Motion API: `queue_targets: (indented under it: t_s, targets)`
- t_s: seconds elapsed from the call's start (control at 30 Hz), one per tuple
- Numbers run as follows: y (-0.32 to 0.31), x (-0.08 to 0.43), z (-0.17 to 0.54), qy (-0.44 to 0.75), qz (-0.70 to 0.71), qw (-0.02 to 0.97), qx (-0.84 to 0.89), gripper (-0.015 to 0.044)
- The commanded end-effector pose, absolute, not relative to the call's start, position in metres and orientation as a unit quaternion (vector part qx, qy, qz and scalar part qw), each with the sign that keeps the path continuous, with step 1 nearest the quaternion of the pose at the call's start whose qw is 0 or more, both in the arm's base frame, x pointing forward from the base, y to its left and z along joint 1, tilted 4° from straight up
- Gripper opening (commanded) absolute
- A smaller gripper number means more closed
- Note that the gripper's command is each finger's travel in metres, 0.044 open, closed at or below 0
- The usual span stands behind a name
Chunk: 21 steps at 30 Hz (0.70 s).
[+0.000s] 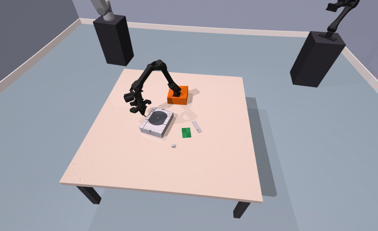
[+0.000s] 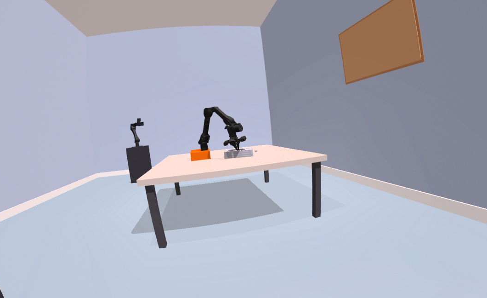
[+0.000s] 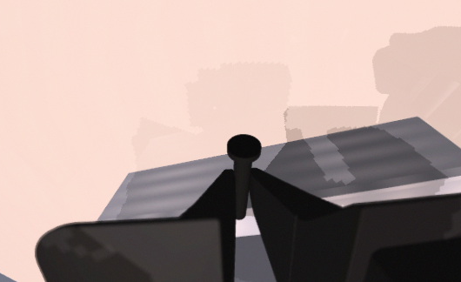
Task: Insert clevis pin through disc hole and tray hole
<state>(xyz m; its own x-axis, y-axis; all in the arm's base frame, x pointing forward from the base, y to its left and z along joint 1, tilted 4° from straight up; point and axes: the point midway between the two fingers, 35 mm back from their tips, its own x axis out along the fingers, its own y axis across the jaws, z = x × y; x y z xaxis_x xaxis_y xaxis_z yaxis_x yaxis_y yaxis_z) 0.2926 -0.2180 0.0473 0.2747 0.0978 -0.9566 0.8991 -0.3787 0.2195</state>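
Top view: steel pin in transit near one edge of the tray, not yet inserted.
Fingers are clamped on the pin by its shank, head exposed; the disc lies flat in the tray, its small hole visible. Likely failures: a low approach could catch the rim; a tilted shank could miss the hole and push the disc off line; side load on so narrow a grip could twist the pin.
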Motion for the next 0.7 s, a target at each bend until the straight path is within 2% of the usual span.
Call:
queue_targets:
  t_s: [0.0,0.67]
  targets:
    - [-0.210,0.294,0.050,0.407,-0.452,0.474,0.637,0.0000]
    - [-0.178,0.301,0.053,0.553,-0.308,0.647,0.425,0.0000]
